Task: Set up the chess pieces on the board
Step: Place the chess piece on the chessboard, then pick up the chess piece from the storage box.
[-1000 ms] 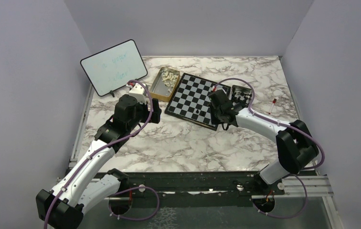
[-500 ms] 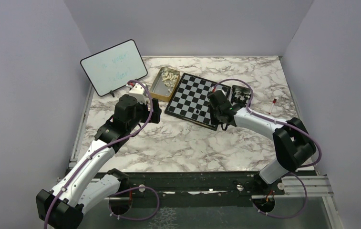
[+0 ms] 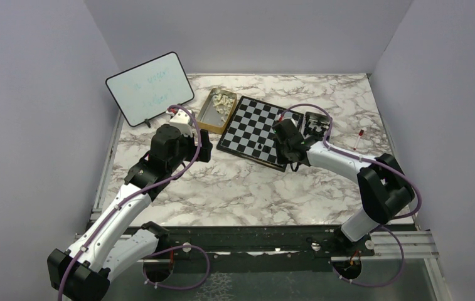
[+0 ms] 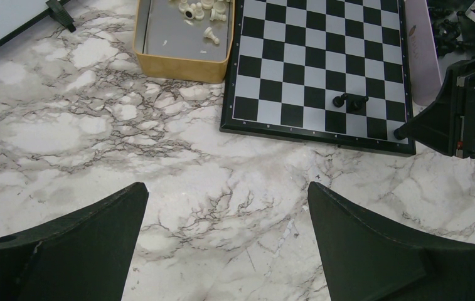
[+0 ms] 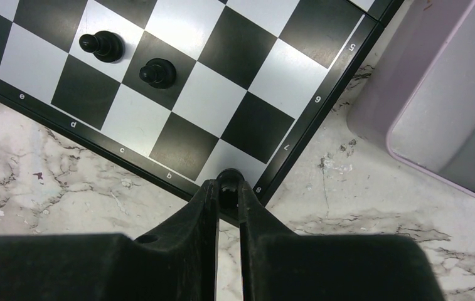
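Right wrist view: the right jaws stand narrow, pinching a black piece (image 5: 229, 180). Only its rounded top shows between the fingertips, so its kind cannot be told. It sits over the corner square of the board (image 5: 178, 94), beside the border mark "8". Whether its foot touches the square is hidden. A pair of black pieces (image 5: 157, 73) stands upright on neighbouring squares at 10 o'clock of the jaws. A pale tray (image 5: 382, 81) at 2 o'clock is cut off by the frame.

Top view: the board lies at 12 o'clock of the desk (image 3: 234, 188), turned slightly askew. The right arm (image 3: 341, 160) reaches in from 5 o'clock with its elbow raised and wrist bent down, covering the board's 4 o'clock corner. It also partly hides a dark container (image 3: 317, 123) beyond. The left arm (image 3: 153, 169) stretches from 7 o'clock, its wrist above bare desk at 8 o'clock of the board. The writing on the whiteboard (image 3: 149, 88) is too faint to read.

Left wrist view: the left jaws stand wide and hold nothing, and only their tips show, cut by the bottom edge. The gold tin (image 4: 181, 68) lies just beside the board's 9 o'clock edge. Its cream pieces (image 4: 209, 32) are partly cropped at the top.
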Robot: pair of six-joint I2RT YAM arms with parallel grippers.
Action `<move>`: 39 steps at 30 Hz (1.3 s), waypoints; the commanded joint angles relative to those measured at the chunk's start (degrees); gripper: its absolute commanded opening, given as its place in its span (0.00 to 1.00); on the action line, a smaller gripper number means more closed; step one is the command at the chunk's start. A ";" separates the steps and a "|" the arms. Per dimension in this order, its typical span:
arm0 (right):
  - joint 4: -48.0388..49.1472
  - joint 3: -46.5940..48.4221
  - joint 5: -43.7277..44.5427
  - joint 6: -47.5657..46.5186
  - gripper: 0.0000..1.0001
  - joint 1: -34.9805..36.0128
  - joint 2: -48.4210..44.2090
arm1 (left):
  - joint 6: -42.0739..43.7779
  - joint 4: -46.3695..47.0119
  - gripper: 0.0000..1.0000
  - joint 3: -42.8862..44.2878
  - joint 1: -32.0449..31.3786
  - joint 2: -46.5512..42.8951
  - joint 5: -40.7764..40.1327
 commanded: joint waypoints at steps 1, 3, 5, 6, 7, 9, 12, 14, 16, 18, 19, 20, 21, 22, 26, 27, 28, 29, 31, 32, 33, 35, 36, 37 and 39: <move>0.90 -0.09 1.70 0.68 0.18 0.51 0.99 | 0.45 0.72 0.99 -0.52 -0.08 -0.89 -0.46; 0.92 -0.02 1.45 0.68 0.20 0.54 1.00 | 0.45 0.74 0.99 -0.51 -0.11 -0.91 -0.49; 0.74 0.13 1.36 0.68 0.23 0.53 0.98 | 0.44 0.72 0.99 -0.47 -0.12 -0.86 -0.46; 0.70 0.17 1.36 0.68 0.24 0.49 0.87 | 0.45 0.72 0.99 -0.52 -0.15 -0.85 -0.46; 0.62 0.34 1.36 0.68 0.25 0.48 0.88 | 0.45 0.72 0.99 -0.49 -0.09 -0.90 -0.46; 0.23 0.63 1.36 0.74 0.27 0.48 0.88 | 0.45 0.72 0.99 -0.51 -0.09 -0.87 -0.46; 0.19 0.99 1.12 0.59 0.32 0.52 0.63 | 0.35 0.72 0.99 -0.47 -0.13 -0.58 -0.22; 0.43 1.21 0.76 0.32 0.35 0.49 0.64 | 0.36 0.81 0.99 -0.39 -0.11 -0.09 -0.03; -0.10 1.95 0.66 0.01 0.37 0.48 0.76 | 0.45 0.66 0.99 -0.33 -0.12 0.07 0.07; -0.88 3.08 0.70 -0.39 0.38 0.46 0.64 | 0.45 0.62 0.99 -0.40 -0.13 -0.36 -0.02; -1.23 3.58 0.72 -0.50 0.39 0.48 0.42 | 0.35 0.69 0.99 -0.50 -0.15 -0.50 -0.02; -1.50 3.93 0.62 -0.59 0.39 0.43 0.06 | 0.29 0.78 0.99 -0.61 -0.09 -0.64 0.03; -1.74 4.33 0.65 -0.70 0.40 0.46 -0.36 | 0.28 0.88 0.99 -0.59 -0.13 -0.61 0.25; -2.13 4.86 0.71 -0.78 0.40 0.44 -0.86 | 0.27 0.94 0.99 -0.51 -0.13 -0.45 0.51; -4.05 6.86 1.25 -0.90 0.44 0.40 -3.01 | 0.27 0.94 0.99 -0.44 -0.11 -0.14 1.25; -4.33 7.24 1.65 -1.01 0.44 0.39 -3.49 | 0.27 0.90 0.99 -0.51 -0.15 -0.39 1.22; -4.55 7.59 2.20 -1.23 0.45 0.32 -4.02 | 0.27 0.90 0.99 -0.49 -0.09 -0.53 1.23; -4.98 8.09 3.41 -1.57 0.44 0.31 -4.33 | 0.27 0.90 0.99 -0.53 -0.09 -0.64 1.28; -5.50 8.91 6.22 -2.62 0.37 0.23 -4.90 | 0.20 0.90 0.99 -0.49 -0.15 -0.90 1.49; -5.39 9.14 7.11 -3.35 0.36 -0.13 -5.29 | 0.14 0.90 0.99 -0.56 -0.13 -1.07 1.62; -5.27 9.40 7.65 -3.91 0.36 -0.58 -5.74 | 0.10 0.90 0.99 -0.61 -0.15 -1.16 1.65; -5.06 10.00 8.25 -5.19 0.36 -2.11 -6.17 | 0.05 0.90 0.99 -0.61 -0.16 -1.09 1.84; -4.96 10.16 8.53 -5.69 0.36 -2.91 -6.23 | 0.01 0.90 0.99 -0.62 -0.16 -1.17 2.03; -4.92 10.39 8.70 -6.04 0.36 -3.96 -6.22 | 0.00 0.90 0.99 -0.60 -0.16 -1.11 2.13; -4.72 10.71 8.51 -6.47 0.36 -6.34 -6.19 | 0.01 0.90 0.99 -0.57 -0.16 -1.12 2.05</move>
